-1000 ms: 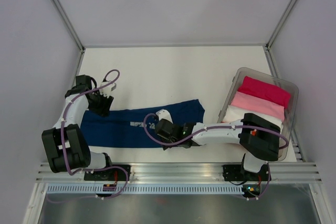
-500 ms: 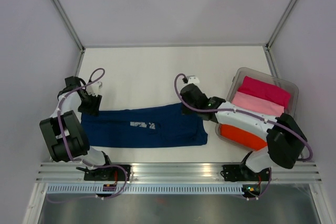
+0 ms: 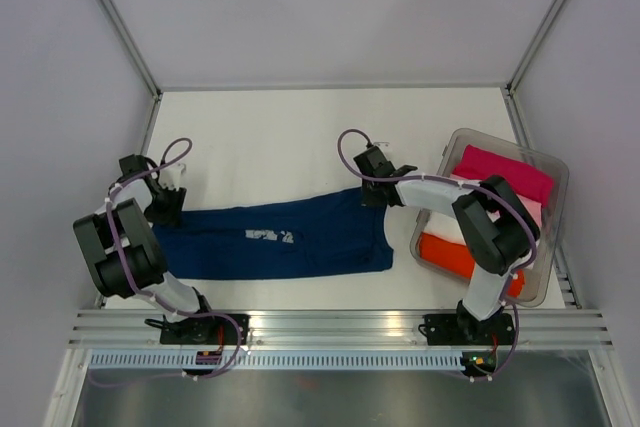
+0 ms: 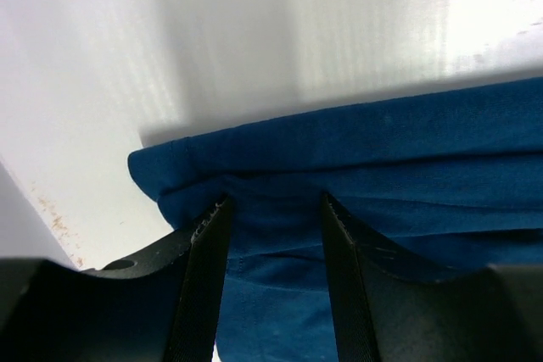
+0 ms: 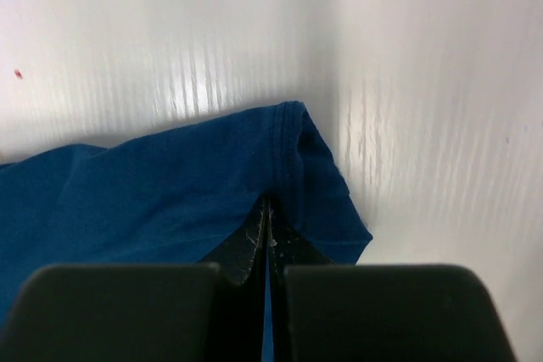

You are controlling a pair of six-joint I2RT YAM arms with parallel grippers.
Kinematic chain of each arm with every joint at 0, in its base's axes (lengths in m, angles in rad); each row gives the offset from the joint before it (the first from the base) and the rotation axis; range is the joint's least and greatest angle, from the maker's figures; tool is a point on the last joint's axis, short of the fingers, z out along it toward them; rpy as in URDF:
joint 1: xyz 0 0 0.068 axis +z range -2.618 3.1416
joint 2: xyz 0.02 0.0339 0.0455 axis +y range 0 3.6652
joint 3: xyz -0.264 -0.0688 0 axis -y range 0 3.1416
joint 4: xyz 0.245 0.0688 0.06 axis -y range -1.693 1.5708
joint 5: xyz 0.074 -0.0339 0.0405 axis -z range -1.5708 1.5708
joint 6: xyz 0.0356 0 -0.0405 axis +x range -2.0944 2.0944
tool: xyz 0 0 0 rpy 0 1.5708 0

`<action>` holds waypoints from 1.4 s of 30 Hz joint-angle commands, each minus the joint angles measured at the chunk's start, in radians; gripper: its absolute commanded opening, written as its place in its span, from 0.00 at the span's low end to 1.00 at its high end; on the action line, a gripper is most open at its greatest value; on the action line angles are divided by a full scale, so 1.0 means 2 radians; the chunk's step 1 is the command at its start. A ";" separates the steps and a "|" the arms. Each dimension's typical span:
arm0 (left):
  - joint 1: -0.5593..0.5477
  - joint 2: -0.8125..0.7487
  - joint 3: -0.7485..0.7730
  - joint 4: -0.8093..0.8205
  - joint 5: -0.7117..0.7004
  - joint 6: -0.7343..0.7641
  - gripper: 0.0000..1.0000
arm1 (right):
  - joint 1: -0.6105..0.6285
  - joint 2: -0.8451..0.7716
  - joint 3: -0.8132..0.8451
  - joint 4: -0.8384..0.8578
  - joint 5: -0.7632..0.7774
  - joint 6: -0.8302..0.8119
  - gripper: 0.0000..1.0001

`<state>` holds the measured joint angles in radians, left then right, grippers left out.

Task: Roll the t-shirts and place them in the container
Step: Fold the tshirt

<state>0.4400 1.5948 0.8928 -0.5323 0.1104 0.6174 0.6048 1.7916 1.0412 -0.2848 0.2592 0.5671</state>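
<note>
A navy t-shirt (image 3: 280, 242) with a small white print lies folded in a long band across the table. My left gripper (image 3: 165, 209) sits at its far left corner. In the left wrist view its fingers (image 4: 273, 199) stand apart, with wrinkled navy cloth (image 4: 382, 142) between and under them. My right gripper (image 3: 372, 192) is at the band's far right corner. In the right wrist view its jaws (image 5: 267, 203) are shut on the hemmed edge of the navy cloth (image 5: 153, 201). Magenta (image 3: 505, 169) and orange (image 3: 460, 252) t-shirts lie folded in a bin.
A clear plastic bin (image 3: 552, 237) stands at the right, close beside the right arm. White walls enclose the table on three sides, and the left wall is close to my left gripper. An aluminium rail runs along the near edge.
The right arm swung from the shirt's near middle to its far right corner and shut on the hem. The left gripper slid a little to the left.
</note>
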 commanded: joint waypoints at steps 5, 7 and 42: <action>0.037 -0.056 -0.014 -0.005 0.020 0.035 0.52 | -0.033 0.064 0.049 -0.006 -0.024 -0.021 0.00; 0.037 -0.089 -0.008 -0.044 0.055 0.044 0.53 | -0.034 0.070 0.064 -0.010 -0.025 -0.027 0.00; 0.067 0.036 0.077 -0.016 0.047 0.023 0.33 | -0.032 0.046 0.073 -0.042 -0.002 -0.038 0.00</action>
<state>0.5709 1.6665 1.0256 -0.5858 0.1684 0.6823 0.5426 1.9083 1.2064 -0.3290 0.2195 0.5030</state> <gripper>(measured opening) 0.355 0.004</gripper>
